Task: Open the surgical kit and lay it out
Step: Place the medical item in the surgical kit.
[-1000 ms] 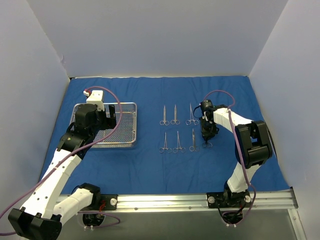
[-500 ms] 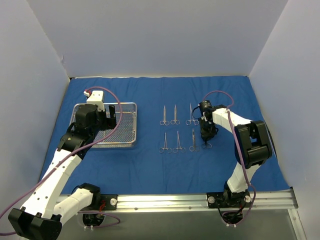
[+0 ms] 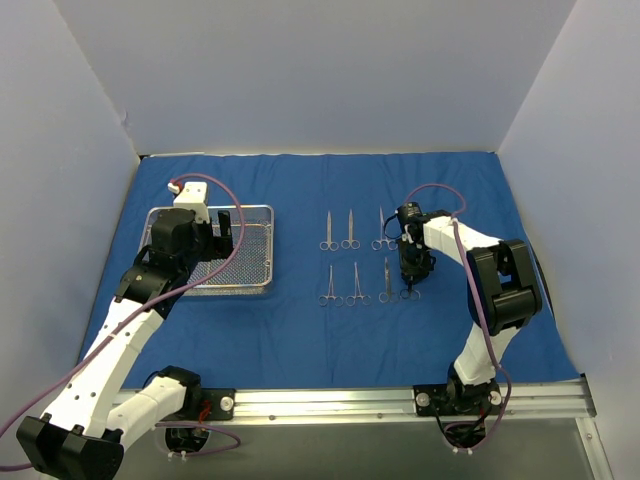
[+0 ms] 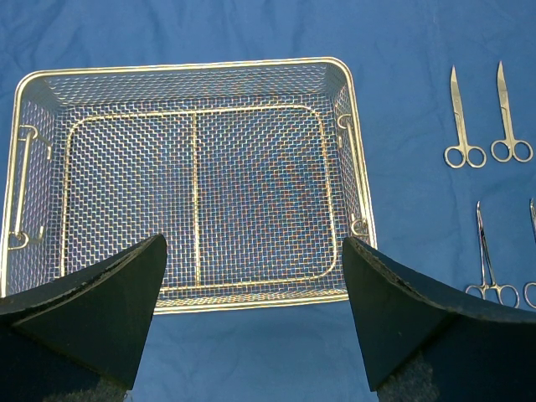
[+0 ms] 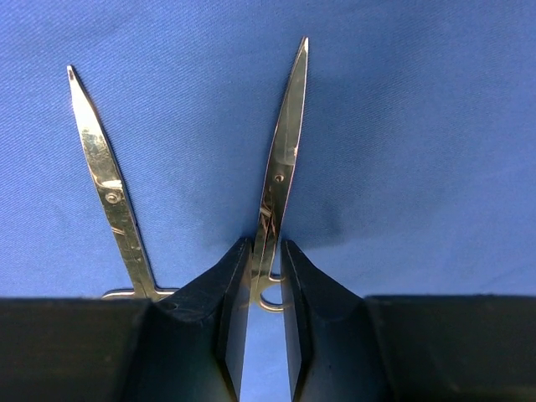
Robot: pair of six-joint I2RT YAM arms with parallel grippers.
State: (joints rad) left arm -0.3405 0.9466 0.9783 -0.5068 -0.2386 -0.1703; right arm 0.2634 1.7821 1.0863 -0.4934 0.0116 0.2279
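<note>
Right claw (image 5: 266,251) closely flanks light, stiff, likely slippery steel scissors (image 5: 287,126) at the shanks, 6 o'clock end, the sensible hold; whether it pinches cannot be told. Left claw (image 4: 253,268) spread.

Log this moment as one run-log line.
left gripper open above mesh tray | right gripper narrow astride instrument on cloth, grip unclear | other instruments in two rows

"Where's the tray (image 3: 250,262)?"

"Left of centre in my frame, on the cloth (image 3: 300,330), left hand (image 3: 222,235) above it."

"And the instruments (image 3: 350,230)?"

"Right of the tray, on the cloth: three in the upper row, four in the lower. My right hand (image 3: 412,280) straddles the rightmost one (image 5: 280,159) of the lower row."
</note>
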